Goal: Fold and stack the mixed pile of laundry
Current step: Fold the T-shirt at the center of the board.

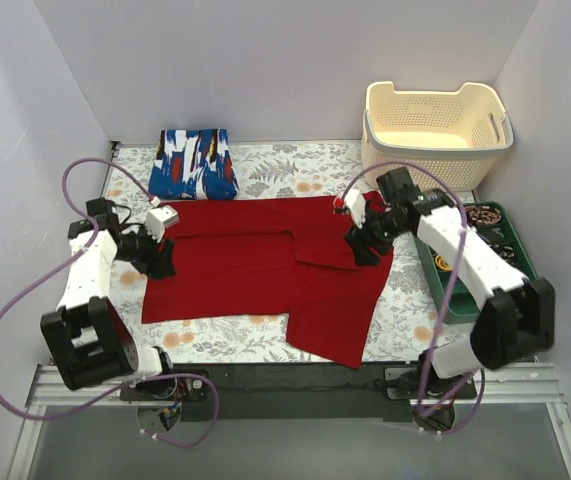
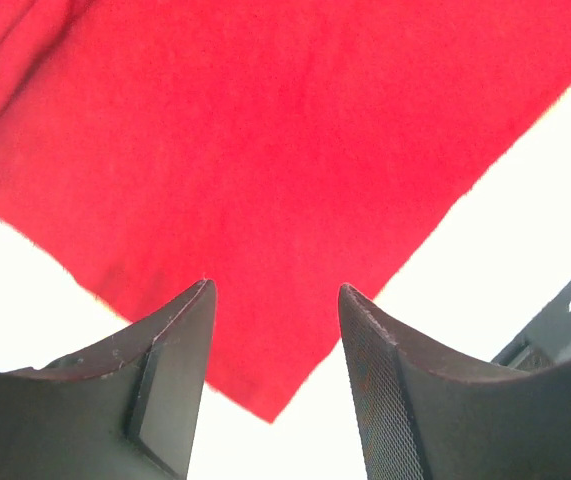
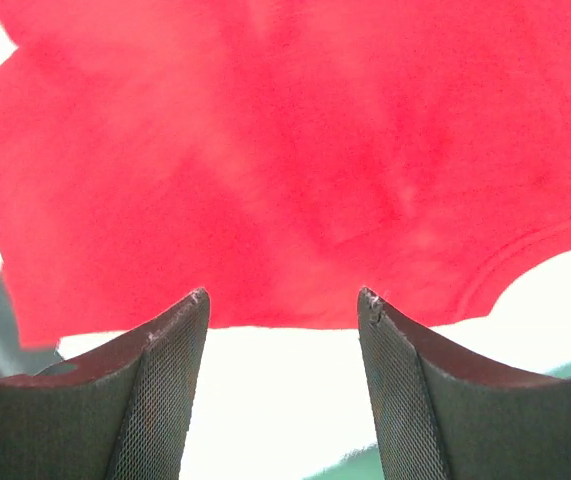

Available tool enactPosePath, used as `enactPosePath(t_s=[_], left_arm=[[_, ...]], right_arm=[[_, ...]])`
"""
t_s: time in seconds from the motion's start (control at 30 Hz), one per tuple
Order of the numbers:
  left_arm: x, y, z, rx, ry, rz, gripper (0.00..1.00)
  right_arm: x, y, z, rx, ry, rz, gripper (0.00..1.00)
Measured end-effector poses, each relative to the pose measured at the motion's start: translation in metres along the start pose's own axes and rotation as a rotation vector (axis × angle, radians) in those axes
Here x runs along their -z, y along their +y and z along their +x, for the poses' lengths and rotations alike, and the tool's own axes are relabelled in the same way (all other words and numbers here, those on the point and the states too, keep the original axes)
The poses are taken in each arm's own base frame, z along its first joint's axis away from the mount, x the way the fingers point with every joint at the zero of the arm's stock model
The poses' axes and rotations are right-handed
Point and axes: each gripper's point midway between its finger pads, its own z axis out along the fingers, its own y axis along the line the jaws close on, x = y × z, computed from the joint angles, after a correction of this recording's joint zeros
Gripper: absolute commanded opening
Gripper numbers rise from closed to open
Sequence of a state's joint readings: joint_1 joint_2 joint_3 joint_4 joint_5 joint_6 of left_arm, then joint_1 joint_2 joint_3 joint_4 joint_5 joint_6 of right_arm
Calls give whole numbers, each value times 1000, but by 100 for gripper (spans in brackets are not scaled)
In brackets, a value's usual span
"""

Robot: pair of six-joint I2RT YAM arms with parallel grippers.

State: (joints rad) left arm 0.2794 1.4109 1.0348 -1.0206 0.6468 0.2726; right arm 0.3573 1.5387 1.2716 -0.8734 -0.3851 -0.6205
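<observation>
L gripper [image 2: 275, 290] & R gripper [image 3: 283, 295] hover, jaws apart & empty, at edges of red garment [image 1: 255, 275]; shallow or uneven pinch prob. slips, skewing the fold.

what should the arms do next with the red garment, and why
Probably lower and close both: the left gripper is open over a corner of the red garment, the right gripper open over its edge, neither gripping, and it lies spread out.

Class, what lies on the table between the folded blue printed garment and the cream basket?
Nothing: the top view shows only bare floral table cover between the blue printed garment and the cream basket.
</observation>
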Motion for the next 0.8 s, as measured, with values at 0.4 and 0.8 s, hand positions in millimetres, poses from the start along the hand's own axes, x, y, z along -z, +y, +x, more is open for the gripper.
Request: enactPosePath(t_s=[0.4,0.8], left_arm=[[14,-38,52,0,56,41,51],[7,-31,62,36,74,-5,51]], right_arm=[[-34,123,143,313,331,-205,58],[-57,134,130,553,322,-118,55]])
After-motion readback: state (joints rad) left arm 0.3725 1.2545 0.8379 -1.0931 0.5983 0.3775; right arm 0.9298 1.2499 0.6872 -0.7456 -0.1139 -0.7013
